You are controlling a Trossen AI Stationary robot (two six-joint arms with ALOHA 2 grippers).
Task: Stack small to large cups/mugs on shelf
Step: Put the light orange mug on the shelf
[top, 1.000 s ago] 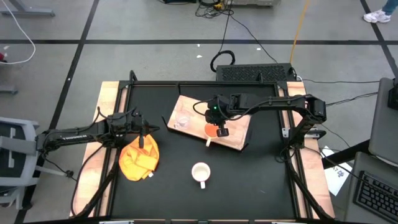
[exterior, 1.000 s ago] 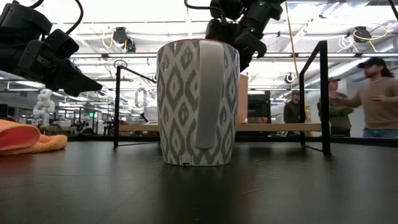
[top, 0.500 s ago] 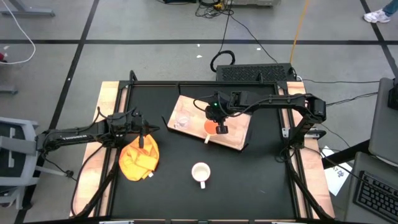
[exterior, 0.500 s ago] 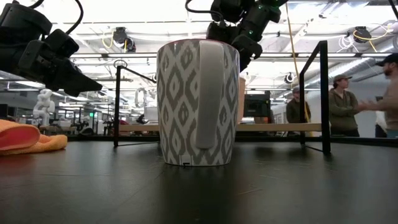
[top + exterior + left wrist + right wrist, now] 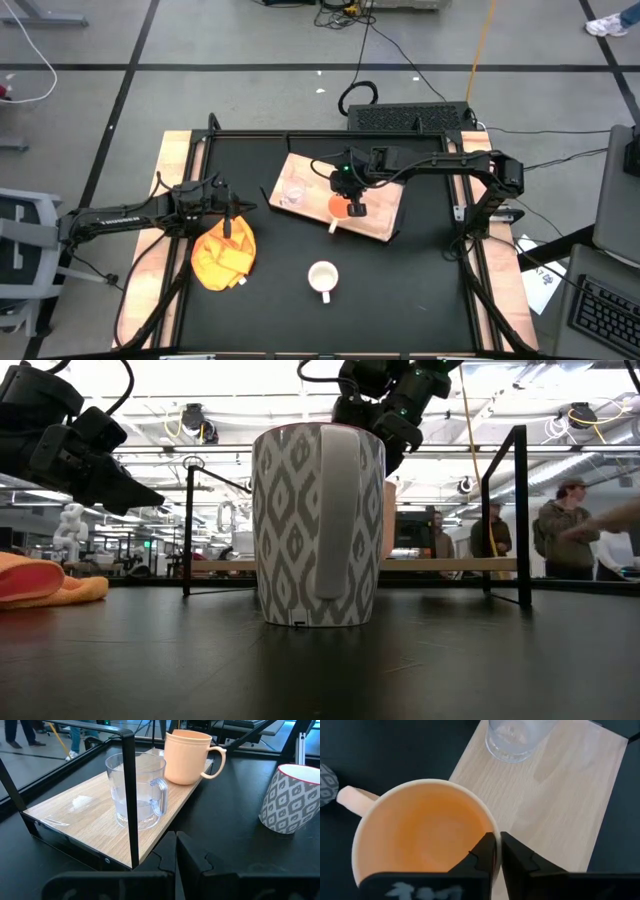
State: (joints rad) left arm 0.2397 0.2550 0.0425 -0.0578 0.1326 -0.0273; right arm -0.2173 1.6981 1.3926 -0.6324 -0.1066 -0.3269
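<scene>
The light-wood shelf board (image 5: 378, 222) lies on the black tabletop. The clear glass cup (image 5: 293, 190) (image 5: 136, 790) stands on the board's left part. The yellow-orange mug (image 5: 340, 208) (image 5: 422, 835) stands on its base in the middle of the board, handle (image 5: 335, 227) toward the near edge. The white patterned mug (image 5: 322, 277) (image 5: 318, 525) stands on the tabletop closer to the near edge. My right gripper (image 5: 356, 208) (image 5: 497, 852) is closed on the orange mug's rim, pointing down. My left gripper (image 5: 238, 208) (image 5: 176, 850) waits shut at the table's left, over the orange cloth.
An orange-yellow cloth (image 5: 222, 255) lies bunched on the table's left, under my left arm. A black metal frame (image 5: 130, 795) stands along the table's left, far and right edges. People (image 5: 570, 525) move in the room behind the table. Bare tabletop lies around the white mug.
My right gripper has closed on the orange mug's rim. The mugs, the glass cup and the board have kept their places.
</scene>
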